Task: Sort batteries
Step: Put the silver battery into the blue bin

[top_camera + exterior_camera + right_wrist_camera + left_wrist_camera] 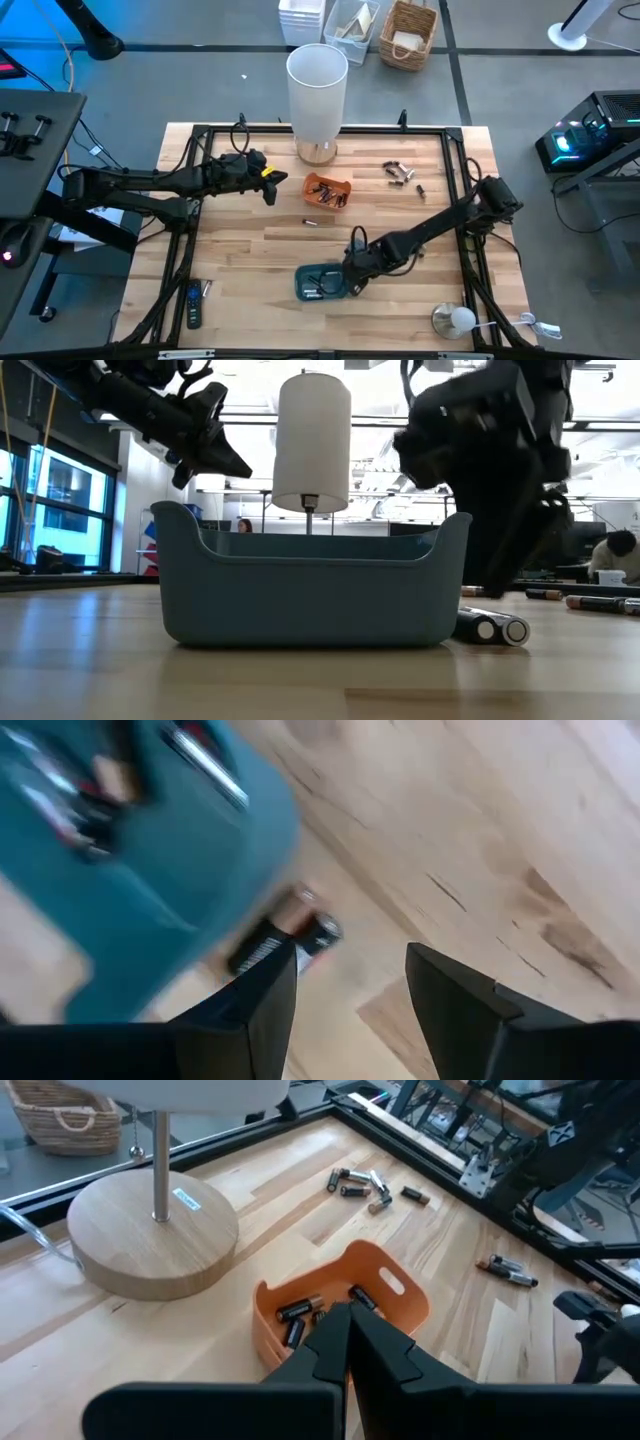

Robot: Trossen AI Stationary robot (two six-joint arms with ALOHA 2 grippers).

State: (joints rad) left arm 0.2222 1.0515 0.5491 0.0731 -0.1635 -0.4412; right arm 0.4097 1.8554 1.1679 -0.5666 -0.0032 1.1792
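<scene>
Small dark and copper batteries lie in the orange tray (328,190) (385,1295), in the teal tray (320,283) (130,870) and loose on the wood: a cluster (400,173) (360,1183), a single one (311,222), and a pair (490,628) (285,935) lying against the teal tray's (310,590) outer wall. My left gripper (270,183) (345,1335) hovers shut just left of the orange tray, raised off the table (215,455). My right gripper (356,278) (350,975) is open, low beside the teal tray's right end, with the pair of batteries just ahead of its fingers.
A lamp with a white shade (318,80) stands on a round wooden base (150,1240) at the far middle of the table. A black remote (193,305) lies near the left corner, a round silvery object (455,320) near the right corner. Black rails (455,160) frame the tabletop.
</scene>
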